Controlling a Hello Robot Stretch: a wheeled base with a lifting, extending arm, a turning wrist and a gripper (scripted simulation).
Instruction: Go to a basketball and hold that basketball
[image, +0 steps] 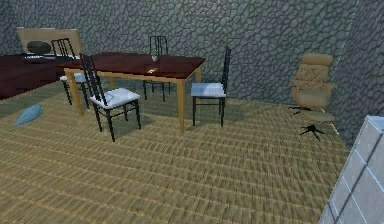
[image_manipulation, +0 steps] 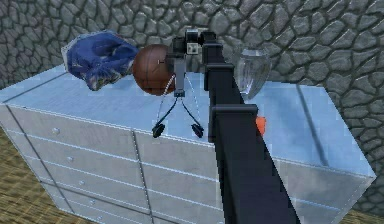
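Pale-blue drawers of the dresser (image_manipulation: 90, 140) stand nearest in the arm side view, and the dark arm (image_manipulation: 238, 140) rises across its top. Just right of the arm on that top lies a small red-orange thing (image_manipulation: 261, 124). The gripper (image_manipulation: 178, 130) hangs its thin fingers over the dresser's top, with the brown basketball (image_manipulation: 150, 68) resting on the dresser right behind it, but it does not have hold of anything. Toward the dresser's back edge sit a crumpled blue cloth (image_manipulation: 98, 58) beside the ball and a clear glass vessel (image_manipulation: 252, 72) on the arm's other side. The forward view catches the dresser's corner (image: 360, 180) at its lower right. Out from it runs woven floor (image: 200, 170) to a dark wooden table (image: 130, 65) ringed by white-seated chairs (image: 112, 98). Well beyond the dresser, a tan office chair (image: 315, 85) stands by the stone wall (image: 250, 30).
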